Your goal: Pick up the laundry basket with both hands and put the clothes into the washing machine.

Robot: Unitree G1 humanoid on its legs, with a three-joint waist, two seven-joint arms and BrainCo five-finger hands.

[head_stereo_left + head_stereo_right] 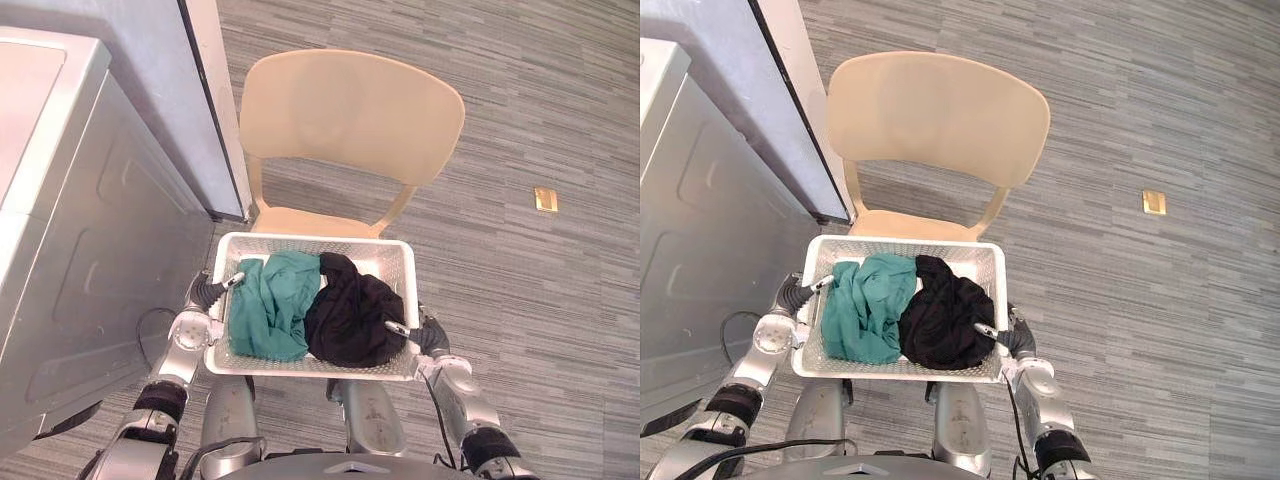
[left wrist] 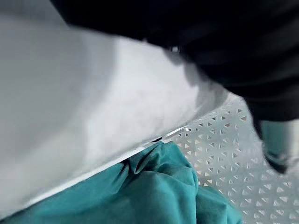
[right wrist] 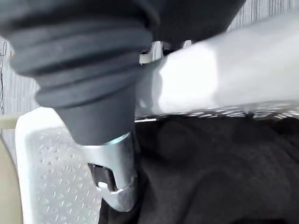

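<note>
Laundry basket (image 1: 382, 257) is gripped at its side rims by left hand (image 1: 210, 291) and right hand (image 1: 426, 336), clothes (image 1: 268, 306) inside, washing machine (image 1: 90, 250) not yet loaded.

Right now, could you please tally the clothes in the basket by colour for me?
teal garment: 1
black garment: 1
Total: 2, lying side by side in the white laundry basket.
</note>
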